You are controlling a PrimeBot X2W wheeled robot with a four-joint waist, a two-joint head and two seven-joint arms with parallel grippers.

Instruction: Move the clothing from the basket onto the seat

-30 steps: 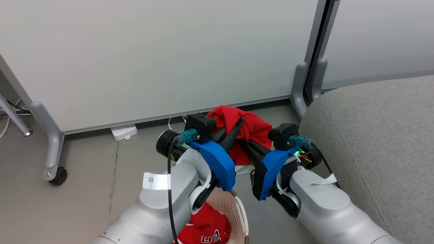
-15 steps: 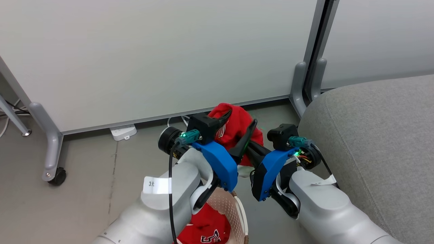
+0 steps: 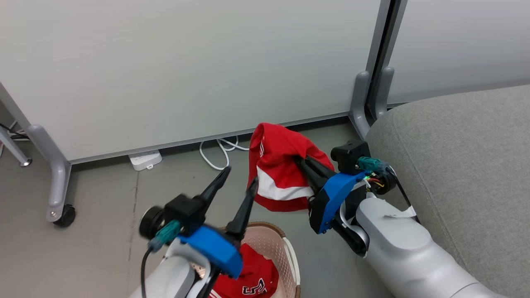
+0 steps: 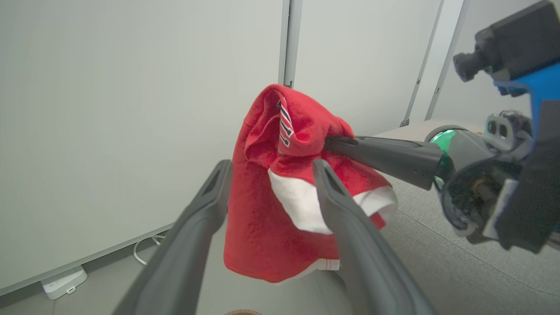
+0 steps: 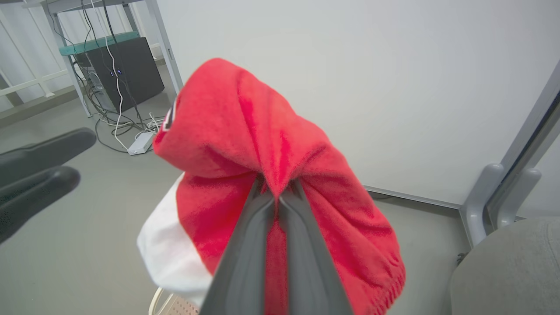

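The basket (image 3: 271, 244) sits left of the seat (image 3: 455, 157).

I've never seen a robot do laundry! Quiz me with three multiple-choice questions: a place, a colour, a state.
1. Where does the red garment with the emblem lie? A) on the seat B) in the basket C) on the floor
2. What colour is the band on the lifted red garment? A) blue B) yellow C) white
3. How is the left hand? A) open, empty B) shut, empty C) shut on the basket

Answers: 1 B, cream walls surround it; 2 C, a white strip crosses it; 3 A, its fingers stand apart, touching nothing.
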